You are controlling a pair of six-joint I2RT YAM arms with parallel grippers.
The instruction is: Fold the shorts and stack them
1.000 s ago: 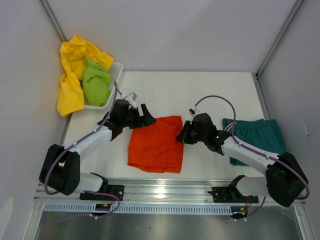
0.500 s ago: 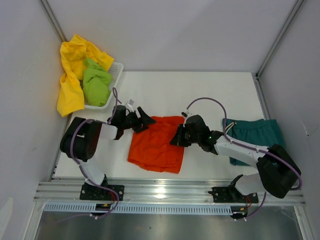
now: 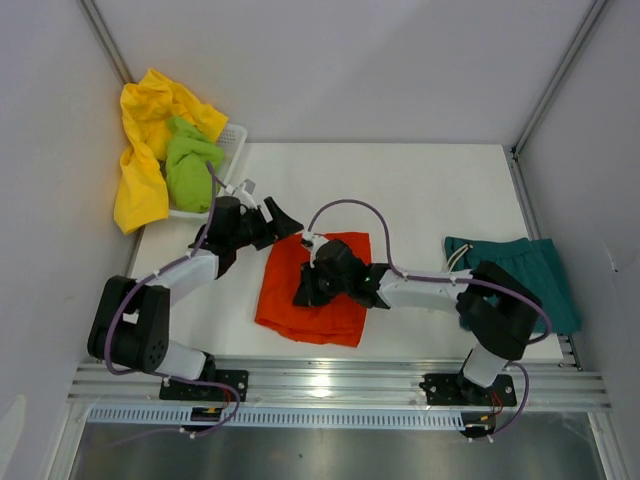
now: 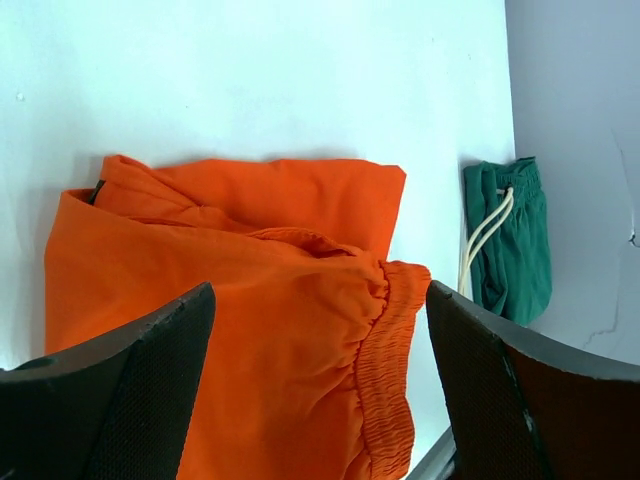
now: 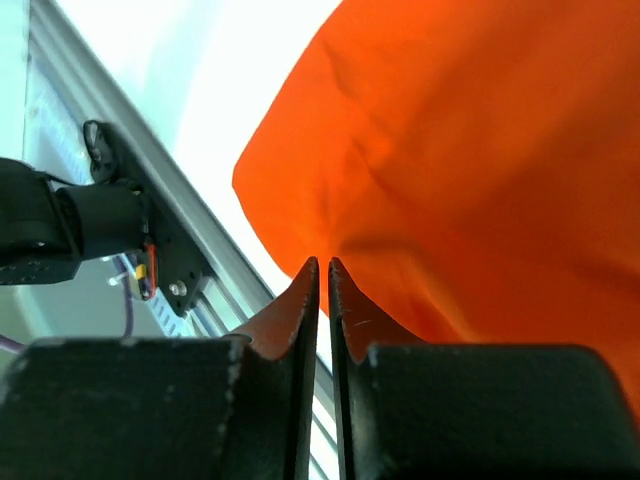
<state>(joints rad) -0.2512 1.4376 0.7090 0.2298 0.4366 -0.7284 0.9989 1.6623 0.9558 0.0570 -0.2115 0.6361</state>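
Note:
The orange-red shorts (image 3: 345,252) lie flat at the table's centre front, partly folded, with the elastic waistband (image 4: 395,340) along one edge. My right gripper (image 3: 303,292) reaches across them from the right and hovers low over their left half. Its jaws are shut, with only a hairline slit at the tips (image 5: 322,265) and no cloth between them. My left gripper (image 3: 276,222) is open at the shorts' far left corner, and its fingers (image 4: 130,390) frame the orange cloth (image 4: 250,300) without touching it. Dark teal shorts (image 3: 530,270) lie folded at the right edge.
A white basket (image 3: 235,137) at the back left holds yellow shorts (image 3: 140,190) and lime green shorts (image 3: 190,165) that spill over its rim. The aluminium rail (image 3: 330,380) runs along the near table edge. Grey walls close in both sides.
My right gripper has swept left from the orange shorts' right edge to over their left half. My left gripper has drawn back slightly toward the back left and stayed open.

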